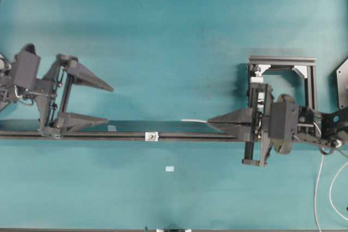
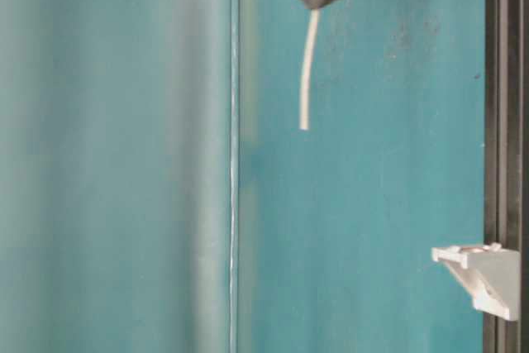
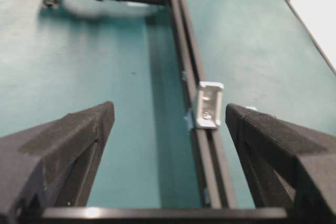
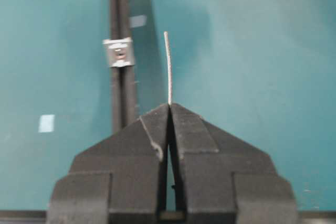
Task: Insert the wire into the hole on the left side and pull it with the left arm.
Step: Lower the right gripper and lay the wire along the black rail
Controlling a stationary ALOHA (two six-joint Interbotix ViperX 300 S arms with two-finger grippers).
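Right end effector (image 4: 169, 109): being pressed together on the wire (image 4: 168, 66), its short end being held out, seemingly beside the rail (image 1: 179, 129).
Left end effector (image 1: 109, 104): being held spread wide.
Hole (image 3: 208, 114): being faced by the left fingers.

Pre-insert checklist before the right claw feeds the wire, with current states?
1. Right claw shut on wire: ok.
2. Free wire end sticks out past the tips: ok.
3. Wire tip lined up with the hole in the white block: not ok, it sits beside the black rail.
4. Left claw open: ok.
5. Left claw straddles the rail short of the block: not ok, both fingers are on one side of the rail.
6. Hole unobstructed: cannot tell.
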